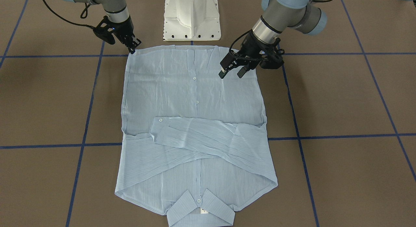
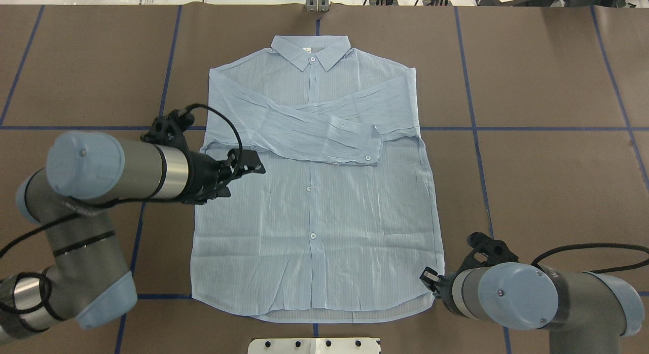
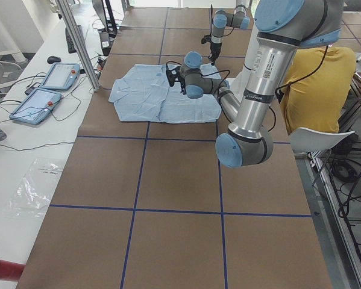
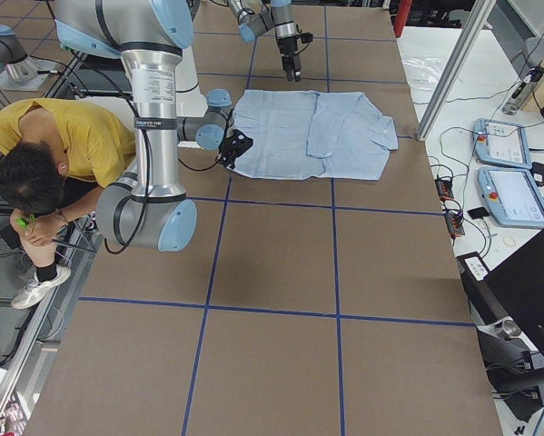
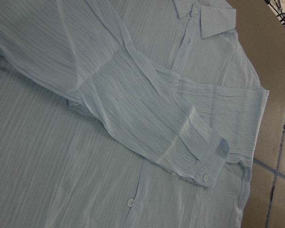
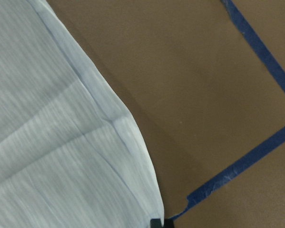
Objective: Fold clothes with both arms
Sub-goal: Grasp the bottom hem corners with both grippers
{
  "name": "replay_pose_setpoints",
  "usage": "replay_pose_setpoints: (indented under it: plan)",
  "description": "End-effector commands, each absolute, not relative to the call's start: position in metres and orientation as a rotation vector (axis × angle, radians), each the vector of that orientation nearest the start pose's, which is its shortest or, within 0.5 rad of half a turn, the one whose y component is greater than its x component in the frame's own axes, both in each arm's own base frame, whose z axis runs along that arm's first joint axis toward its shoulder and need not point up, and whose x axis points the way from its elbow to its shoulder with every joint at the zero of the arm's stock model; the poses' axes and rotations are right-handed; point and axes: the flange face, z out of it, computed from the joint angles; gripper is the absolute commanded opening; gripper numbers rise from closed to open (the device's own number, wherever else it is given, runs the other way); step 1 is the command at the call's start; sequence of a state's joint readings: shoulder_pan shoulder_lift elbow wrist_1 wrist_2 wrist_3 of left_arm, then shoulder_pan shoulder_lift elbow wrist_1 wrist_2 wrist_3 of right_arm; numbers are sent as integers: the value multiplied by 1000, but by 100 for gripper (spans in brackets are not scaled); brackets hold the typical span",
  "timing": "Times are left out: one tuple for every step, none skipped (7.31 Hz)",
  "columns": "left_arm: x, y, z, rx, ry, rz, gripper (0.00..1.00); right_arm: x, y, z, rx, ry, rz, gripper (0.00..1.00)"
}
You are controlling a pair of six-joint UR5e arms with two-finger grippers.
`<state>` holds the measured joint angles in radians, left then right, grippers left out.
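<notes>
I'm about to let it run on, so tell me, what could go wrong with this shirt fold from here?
1. The right arm is at a hem corner of the shirt, but the left arm hangs over the cloth, short of its own corner, jaws open. An uneven lift could skew the fold.
2. The sleeves lie loose across the front and may slide when the hem is carried over.
</notes>
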<state>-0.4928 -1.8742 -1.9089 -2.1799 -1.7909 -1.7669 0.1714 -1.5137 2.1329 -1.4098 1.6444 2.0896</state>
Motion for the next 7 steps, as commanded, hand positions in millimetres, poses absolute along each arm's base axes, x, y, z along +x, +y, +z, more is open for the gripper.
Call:
replay_pose_setpoints:
  plan:
    - [458,-277,326,6,1123,-437,100,-450,-208,351,-203,-786,604,0]
    - [458,-245,365,-5,1047,-429,99,-450,-207,350,-203,-789,601,0]
    - [459,-231,381,-1,1012,-416,99,-451,-205,350,-202,-789,589,0]
    - [466,-215,385,-29,997,-409,95,-452,-202,350,-203,-789,581,0]
    - [475,-199,386,-66,971,-422,89,-451,-203,351,-202,-783,586,0]
    - [477,-192,380,-77,974,-415,82,-451,-203,351,-202,-783,586,0]
    - [478,-188,378,-82,977,-409,74,-451,-203,350,-202,-786,585,0]
